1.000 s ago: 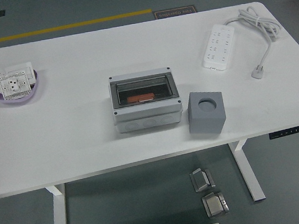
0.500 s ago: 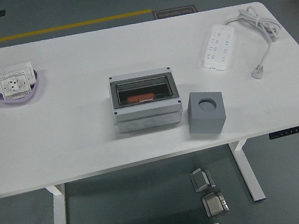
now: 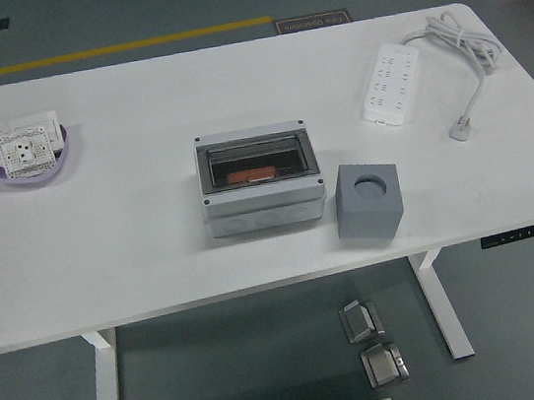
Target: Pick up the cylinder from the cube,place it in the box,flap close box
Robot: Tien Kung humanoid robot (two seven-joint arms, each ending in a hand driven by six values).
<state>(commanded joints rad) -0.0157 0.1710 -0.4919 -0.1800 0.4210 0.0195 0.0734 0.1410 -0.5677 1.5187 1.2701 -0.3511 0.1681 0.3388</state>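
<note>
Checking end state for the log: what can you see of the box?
The box is a light grey plastic enclosure, rectangular, with a screw at each top corner and round knockouts along its front wall. A dark see-through flap lies shut over the top; something orange shows through it, too unclear to identify. It sits flat near the middle of the table, left of the grey cube, with a small gap between them. No hand is in view and nothing else touches it.
</note>
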